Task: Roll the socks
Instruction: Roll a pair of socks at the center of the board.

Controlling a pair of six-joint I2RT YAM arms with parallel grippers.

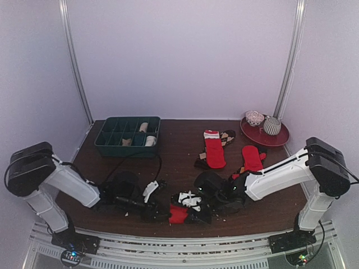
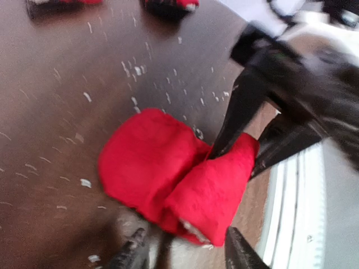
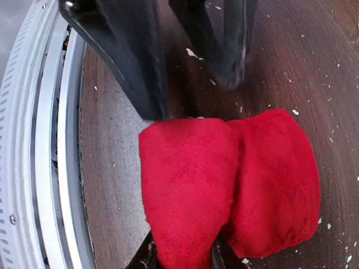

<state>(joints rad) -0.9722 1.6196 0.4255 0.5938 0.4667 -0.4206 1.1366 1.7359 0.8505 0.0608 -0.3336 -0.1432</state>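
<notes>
Top-down shot's evenly lit and soft, bit grainy, walls (image 1: 179, 56) washed lilac, dark table (image 1: 179, 134) swallowing detail around the rolled red sock (image 1: 178, 214). Left wrist cam is all motion smear right of that sock; right wrist cam's crisp, pale rail (image 3: 50, 140) left of it glaring slightly.

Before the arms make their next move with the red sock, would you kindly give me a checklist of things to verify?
1. Is the rolled red sock a compact bundle: ok.
2. Does the right tool pinch one lobe of it: ok.
3. Is the left tool open: ok, its jaws stand apart.
4. Is the left tool clear of the sock: not ok, one finger appears to touch its edge.
5. Is there margin on the table toward its near edge: not ok, the bundle lies close beside it.
6. Will the roll hold once released: cannot tell.
</notes>
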